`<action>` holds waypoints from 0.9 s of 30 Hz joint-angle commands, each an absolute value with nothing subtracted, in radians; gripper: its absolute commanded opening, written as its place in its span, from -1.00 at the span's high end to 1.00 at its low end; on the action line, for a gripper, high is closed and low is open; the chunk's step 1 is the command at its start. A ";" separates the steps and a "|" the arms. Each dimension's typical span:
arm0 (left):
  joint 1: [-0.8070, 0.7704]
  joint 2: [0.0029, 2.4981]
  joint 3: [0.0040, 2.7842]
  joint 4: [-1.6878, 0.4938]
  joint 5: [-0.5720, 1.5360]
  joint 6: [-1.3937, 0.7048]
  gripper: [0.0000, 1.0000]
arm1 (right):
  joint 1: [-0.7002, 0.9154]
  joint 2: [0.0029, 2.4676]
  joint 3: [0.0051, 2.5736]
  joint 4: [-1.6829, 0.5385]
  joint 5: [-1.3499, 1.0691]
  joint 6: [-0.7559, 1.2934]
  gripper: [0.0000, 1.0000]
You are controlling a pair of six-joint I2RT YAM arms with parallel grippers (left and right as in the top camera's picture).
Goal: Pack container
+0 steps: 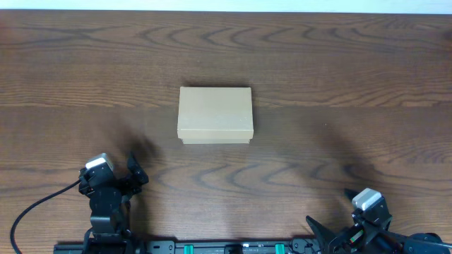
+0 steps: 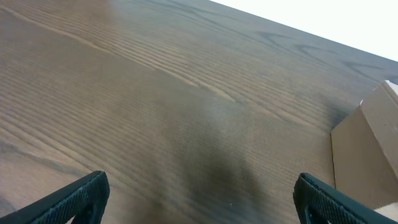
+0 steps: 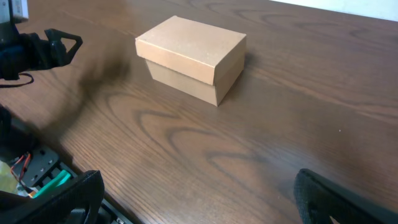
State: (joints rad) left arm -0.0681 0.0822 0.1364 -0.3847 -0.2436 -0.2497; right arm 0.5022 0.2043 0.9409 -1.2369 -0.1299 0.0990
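Black ribbed fingers (image 2: 84,198) frame the bottom of the left wrist view, one at each corner with bare wood between them. The left gripper (image 1: 113,176) is spread wide and holds nothing. The right gripper (image 3: 199,202) looks the same in its own view, with its fingers far apart over empty tabletop.

The small rectangular tan-brown cardboard box (image 1: 215,113) sits flat on the dark brown wood-grain table (image 1: 339,63). Its lift-off lid is down and slightly overhangs the walls. Both grippers are well apart from the box, on its near side. The left one lies off its near-left corner and the right one off its near-right corner. From the left wrist only one edge of the box (image 2: 364,155) shows, at the right margin. From the right wrist the whole box (image 3: 193,53) is visible, closed and square. A black cable (image 1: 32,208) trails away from the left gripper's wrist, farther from the box than the gripper itself.

No loose items lie anywhere around the box, and the closed lid hides what is inside. Judging from this, either the packing is complete and the arms are parked, or nothing has begun. The pictures do not show which. If work remains, the first step would be to lift the lid, and neither gripper is placed to do that yet.
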 commanded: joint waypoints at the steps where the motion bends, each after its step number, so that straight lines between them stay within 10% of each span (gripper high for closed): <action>1: -0.065 0.074 0.114 -0.384 -0.269 -0.232 -0.91 | 0.496 0.198 0.941 -1.235 -0.124 0.109 -0.99; 27: -0.065 0.074 0.114 -0.384 -0.269 -0.232 -0.91 | 0.233 0.109 0.442 -0.787 0.105 0.002 -0.98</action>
